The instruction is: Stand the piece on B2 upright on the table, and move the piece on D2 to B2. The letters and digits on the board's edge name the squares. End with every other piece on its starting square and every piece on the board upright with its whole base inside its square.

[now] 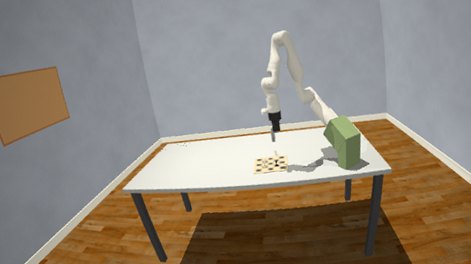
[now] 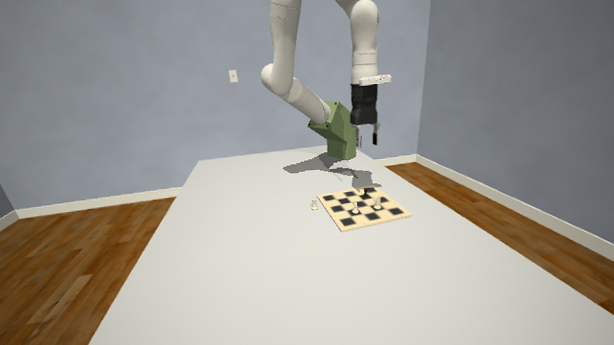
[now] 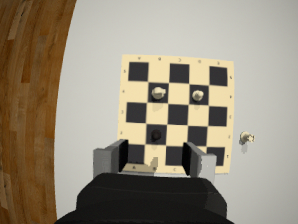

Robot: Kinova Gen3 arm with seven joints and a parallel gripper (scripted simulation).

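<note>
The small chessboard (image 3: 176, 112) lies on the white table; it also shows in the exterior view (image 2: 364, 208) and the top view (image 1: 270, 164). Two white pieces (image 3: 157, 92) (image 3: 197, 94) stand upright on it, also seen in the exterior view (image 2: 355, 208) (image 2: 377, 202). A black piece (image 3: 156, 136) (image 2: 365, 192) stands on the row nearer the arm's base. A pale piece (image 3: 248, 137) (image 2: 313, 205) stands upright on the table just off the board's edge. My gripper (image 2: 368, 137) (image 3: 155, 152) is open and empty, high above the board's edge on the base side. The square labels are too small to read.
The arm's green base block (image 2: 338, 131) (image 1: 343, 141) stands on the table behind the board. The table edge and the wood floor (image 3: 29, 96) lie a short way beyond the board.
</note>
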